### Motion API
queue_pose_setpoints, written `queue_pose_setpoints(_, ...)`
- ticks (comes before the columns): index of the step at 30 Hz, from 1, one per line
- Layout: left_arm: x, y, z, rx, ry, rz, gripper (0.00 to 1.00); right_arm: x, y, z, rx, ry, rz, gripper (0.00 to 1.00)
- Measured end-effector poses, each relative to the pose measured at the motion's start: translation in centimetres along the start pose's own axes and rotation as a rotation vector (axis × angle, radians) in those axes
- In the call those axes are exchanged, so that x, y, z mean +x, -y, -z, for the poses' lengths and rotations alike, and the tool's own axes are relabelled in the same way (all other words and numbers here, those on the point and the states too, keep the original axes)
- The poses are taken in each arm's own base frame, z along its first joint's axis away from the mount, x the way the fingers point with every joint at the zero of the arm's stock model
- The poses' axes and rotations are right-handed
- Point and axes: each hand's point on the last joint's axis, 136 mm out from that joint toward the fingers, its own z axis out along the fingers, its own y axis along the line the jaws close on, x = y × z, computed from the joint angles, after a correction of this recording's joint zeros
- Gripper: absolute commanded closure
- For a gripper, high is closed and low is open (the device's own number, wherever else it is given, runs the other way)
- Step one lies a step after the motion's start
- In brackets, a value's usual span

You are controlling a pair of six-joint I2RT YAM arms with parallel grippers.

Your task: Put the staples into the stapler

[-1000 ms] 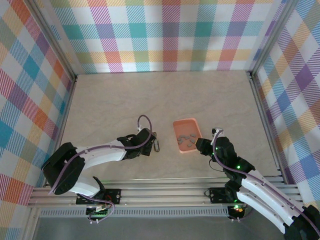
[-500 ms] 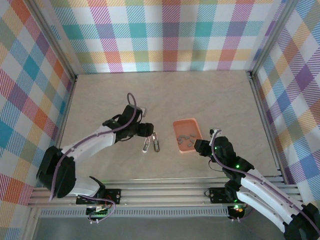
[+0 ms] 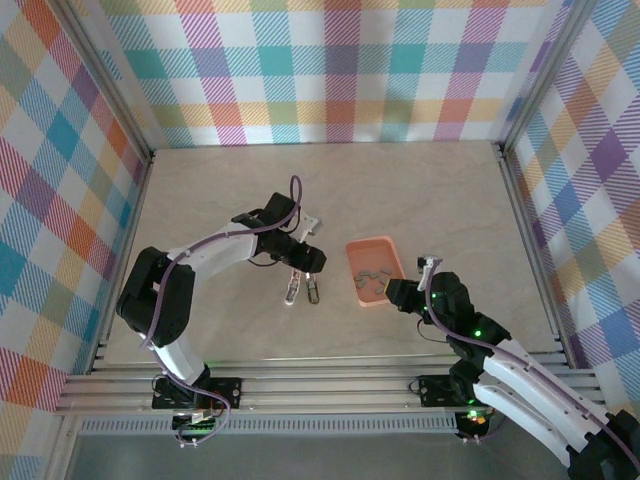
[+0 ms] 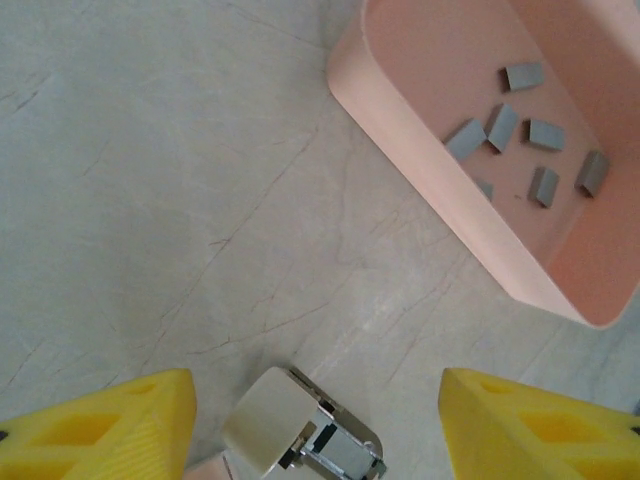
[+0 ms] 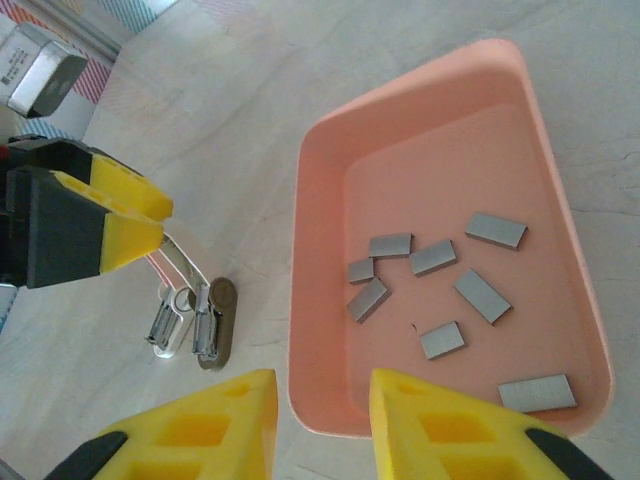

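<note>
Half of the stapler (image 4: 300,440) is cut off by the bottom edge of my left wrist view. Its white-and-pink neighbour (image 3: 291,291) is barely a pink sliver at that same edge. Among the staples (image 4: 502,127) in the salmon tray (image 4: 400,150), one sits partly hidden behind the tray's wall.

The stapler lies on the tabletop (image 4: 150,200) below the left end effector (image 4: 318,430), between its two fingers as I look down and nearer the left one. The staples are ahead of it and to its right. Its fingers stand wide apart and grip nothing.

The right end effector (image 5: 322,420) hangs at the tray's near corner, with the staples just ahead. Its fingers are a little apart with nothing clamped, but I cannot tell whether they touch the rim.
</note>
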Motion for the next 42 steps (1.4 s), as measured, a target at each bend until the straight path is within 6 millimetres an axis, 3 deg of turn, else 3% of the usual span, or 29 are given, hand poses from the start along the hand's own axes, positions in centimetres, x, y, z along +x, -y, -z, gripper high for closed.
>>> queue_pose_setpoints(10, 0.5, 0.8, 0.3, 0.043, -0.03, -0.027, 0.55, 0.2, 0.2, 0.2, 0.008, -0.009, 0.0, 0.69)
queue_pose_setpoints(28, 1.8, 0.6, 1.0, 0.018, -0.055, -0.033, 0.59, 0.0, 0.2, 0.4, 0.006, 0.005, 0.0, 0.69)
queue_pose_setpoints(32, 2.7, 0.5, 1.2, 0.009, -0.065, -0.027, 0.6, 0.0, 0.2, 0.4, 0.006, 0.005, 0.0, 0.69)
queue_pose_setpoints(38, 6.0, -0.4, 0.6, -0.019, -0.154, 0.026, 0.59, 0.0, 0.2, 0.4, 0.006, 0.005, 0.0, 0.69)
queue_pose_setpoints(42, 6.7, -0.5, 0.4, -0.021, -0.168, 0.047, 0.57, 0.0, 0.2, 0.4, 0.006, 0.005, 0.0, 0.69)
